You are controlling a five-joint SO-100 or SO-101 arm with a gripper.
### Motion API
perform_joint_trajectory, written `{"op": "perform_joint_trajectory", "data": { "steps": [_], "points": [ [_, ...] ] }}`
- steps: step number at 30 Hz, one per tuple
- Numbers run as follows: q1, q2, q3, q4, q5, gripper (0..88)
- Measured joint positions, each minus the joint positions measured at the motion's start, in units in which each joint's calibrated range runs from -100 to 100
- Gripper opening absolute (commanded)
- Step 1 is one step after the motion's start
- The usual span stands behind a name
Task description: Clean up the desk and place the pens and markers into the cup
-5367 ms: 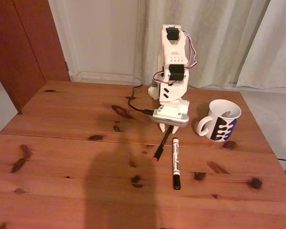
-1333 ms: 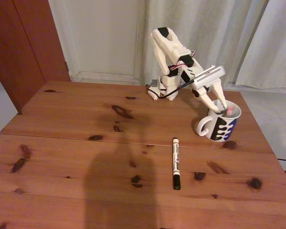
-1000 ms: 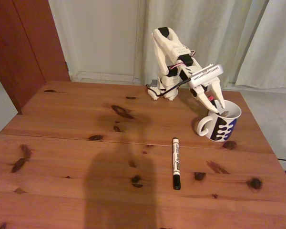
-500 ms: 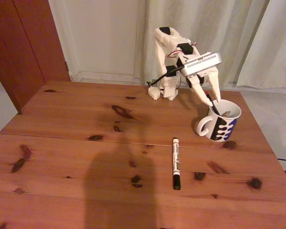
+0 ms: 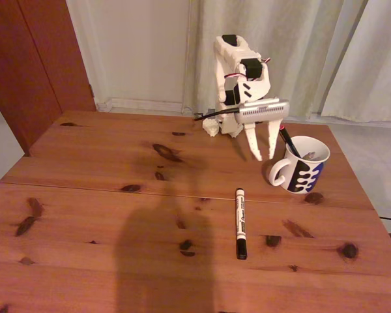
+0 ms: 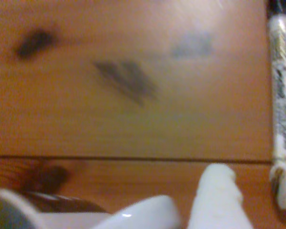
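1. Nearest the camera in the fixed view lies the white marker (image 5: 240, 223) on the desk (image 5: 85, 215); its long axis runs almost straight from front to back, with one dark end toward the camera and the other toward the arm; it is the one stick left lying loose on the wood.
2. Farther back hangs the gripper (image 5: 263, 156), fingers pointing down and spread apart with nothing between them; the marker lies in front of it and a little to the left in the fixed view, apart from it; the coming reach would likely go forward and down, with the jaws set across the marker's length.
3. In the wrist view the marker (image 6: 281, 90) runs along the right edge, well clear of the white fingertip (image 6: 218, 200) at the bottom.
4. Just right of the gripper stands the cup (image 5: 301, 164), handle toward the arm; a black pen (image 5: 288, 141) leans out of it.
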Motion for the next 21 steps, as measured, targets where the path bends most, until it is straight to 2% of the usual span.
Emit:
{"op": "perform_joint_trajectory", "data": {
  "steps": [8, 13, 18, 21],
  "points": [
    [4.62, 15.17, -11.89, 10.37, 3.66, 8.7],
    [6.89, 25.34, -18.85, 11.61, 5.13, 9.0],
    [7.26, 32.71, -24.54, 11.61, 5.03, 14.8],
    [7.19, 35.34, -28.45, 11.61, 2.88, 15.0]
  ]
}}
